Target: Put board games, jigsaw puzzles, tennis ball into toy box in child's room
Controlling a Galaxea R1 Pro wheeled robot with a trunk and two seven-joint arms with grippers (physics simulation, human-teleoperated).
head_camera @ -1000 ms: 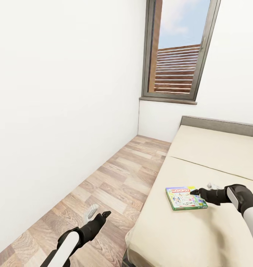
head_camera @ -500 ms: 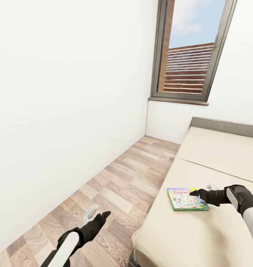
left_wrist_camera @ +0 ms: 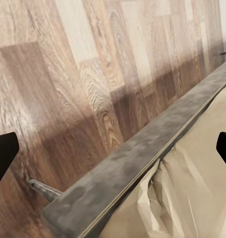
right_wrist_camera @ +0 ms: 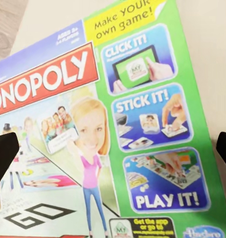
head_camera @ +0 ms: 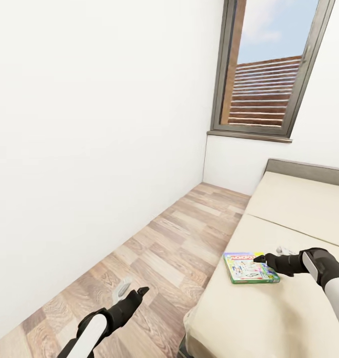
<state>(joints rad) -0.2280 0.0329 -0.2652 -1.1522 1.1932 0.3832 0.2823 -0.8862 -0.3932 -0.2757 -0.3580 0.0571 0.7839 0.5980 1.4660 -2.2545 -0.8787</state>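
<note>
Right arm: reaches in from the right edge of the head view, forearm nearly level over the bed (head_camera: 298, 318), wrist pointing left.
Right gripper (head_camera: 270, 253): black, poised over the right edge of the board game (head_camera: 249, 267). In the right wrist view its fingertips (right_wrist_camera: 4, 153) sit at either side of the picture, spread wide, with nothing between them but the box lid below.
Board game: a green Monopoly box lying flat on the beige mattress, near the bed's left edge, lid up. Whether the fingers touch it I cannot tell.
Left arm: low at the near left, bent, forearm angled up toward the far right over the wood floor (head_camera: 164, 258).
Left gripper (head_camera: 132, 291): fingers parted, empty; the left wrist view looks between them at floorboards and the grey bed frame (left_wrist_camera: 142, 163).
Window (head_camera: 269, 69): far wall, above the head of the bed.
</note>
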